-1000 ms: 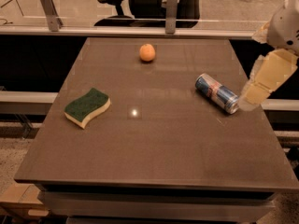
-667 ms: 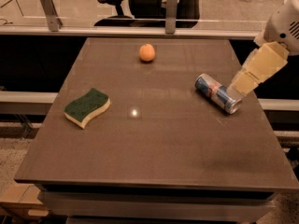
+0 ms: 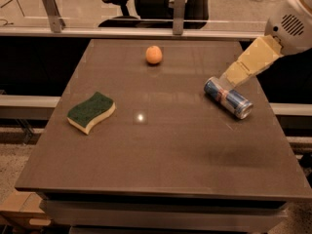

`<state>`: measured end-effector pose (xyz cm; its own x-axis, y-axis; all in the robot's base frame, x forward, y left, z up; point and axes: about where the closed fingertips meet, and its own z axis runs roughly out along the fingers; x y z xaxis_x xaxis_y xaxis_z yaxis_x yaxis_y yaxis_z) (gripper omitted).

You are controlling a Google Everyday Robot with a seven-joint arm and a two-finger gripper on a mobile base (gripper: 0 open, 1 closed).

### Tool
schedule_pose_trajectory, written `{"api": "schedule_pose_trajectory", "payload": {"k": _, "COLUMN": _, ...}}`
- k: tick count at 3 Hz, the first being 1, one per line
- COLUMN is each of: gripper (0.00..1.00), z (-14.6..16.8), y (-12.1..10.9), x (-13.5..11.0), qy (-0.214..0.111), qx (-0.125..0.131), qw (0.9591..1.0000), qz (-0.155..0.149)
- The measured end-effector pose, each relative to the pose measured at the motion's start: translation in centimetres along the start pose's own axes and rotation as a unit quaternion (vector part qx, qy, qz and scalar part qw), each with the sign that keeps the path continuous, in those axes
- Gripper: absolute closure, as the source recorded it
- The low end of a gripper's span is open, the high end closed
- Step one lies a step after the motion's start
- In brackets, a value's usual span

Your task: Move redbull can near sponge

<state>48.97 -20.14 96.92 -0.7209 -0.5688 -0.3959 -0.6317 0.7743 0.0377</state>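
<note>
The redbull can [image 3: 228,98] lies on its side at the right of the table [image 3: 161,165], its silver end pointing toward the front right. The sponge [image 3: 91,112], with a green top and yellow body, lies flat at the left of the table, far from the can. My gripper [image 3: 228,80] reaches in from the upper right on a tan arm, and its tip is well above the table. I cannot tell whether it touches the can.
A round orange fruit [image 3: 154,54] sits at the back middle of the table. A rail with metal posts [image 3: 178,6] and an office chair [image 3: 119,4] stand behind the table. The table's right edge is close beside the can.
My gripper has moved back and to the left. The can, sponge and orange have not moved.
</note>
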Motion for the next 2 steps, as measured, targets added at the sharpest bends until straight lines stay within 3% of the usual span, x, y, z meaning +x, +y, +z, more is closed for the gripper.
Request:
{"api": "schedule_pose_trajectory", "payload": {"k": 1, "gripper": 0.00, "z": 1.8, "y": -1.1, "x": 0.0, "qy": 0.051, "qx": 0.020, "qw": 0.9976, "qz": 0.042}}
{"api": "schedule_pose_trajectory", "payload": {"k": 2, "gripper": 0.00, "z": 3.9, "y": -2.5, "x": 0.0, "qy": 0.095, "qx": 0.033, "qw": 0.9928, "qz": 0.065}}
